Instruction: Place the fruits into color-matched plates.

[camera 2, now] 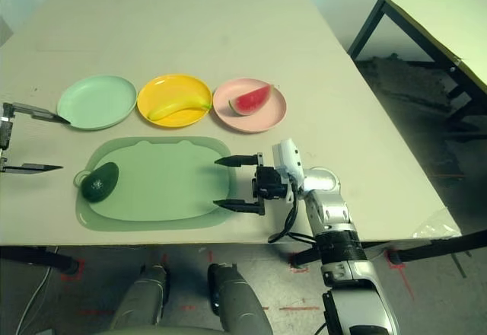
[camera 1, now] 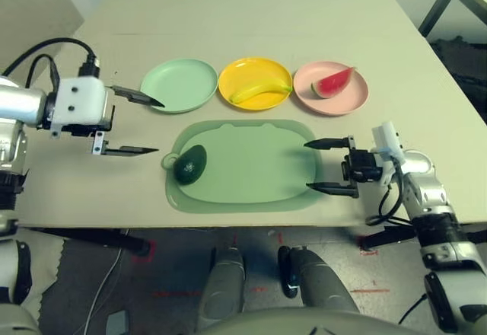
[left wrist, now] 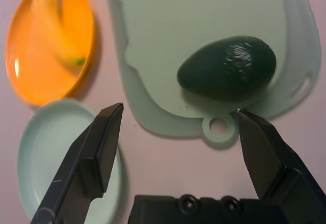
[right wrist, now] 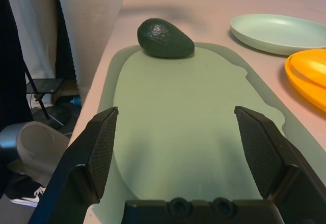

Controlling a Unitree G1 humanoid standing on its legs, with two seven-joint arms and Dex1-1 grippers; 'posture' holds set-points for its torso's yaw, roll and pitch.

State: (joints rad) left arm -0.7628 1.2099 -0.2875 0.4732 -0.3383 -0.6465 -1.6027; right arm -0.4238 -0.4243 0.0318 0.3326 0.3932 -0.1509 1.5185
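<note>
Nearest the camera, the right end effector (camera 1: 331, 167) is held at the right edge of the mat (camera 1: 251, 164), fingers spread and released, nothing between them.

Surface (camera 1: 251, 15): pale, bearing all items listed.

Mat: large pale green, lying between the two end effectors; not a target.

Plates, beyond the mat in a row:
- Green plate (camera 1: 179, 84): unfilled; nearest to the left end effector (camera 1: 149, 126), one fingertip at its rim.
- Yellow plate (camera 1: 255, 83): banana (camera 1: 261, 90) already placed; counted done.
- Pink plate (camera 1: 331, 87): watermelon wedge (camera 1: 332, 82) already placed; counted done.

Avocado (camera 1: 189, 164): remaining item, lying on the mat's left end, just beside the left end effector and well apart from the right one. Left end effector: spread wide, released, nothing held.

Status: two of three matched; avocado to green plate judged outstanding.
</note>
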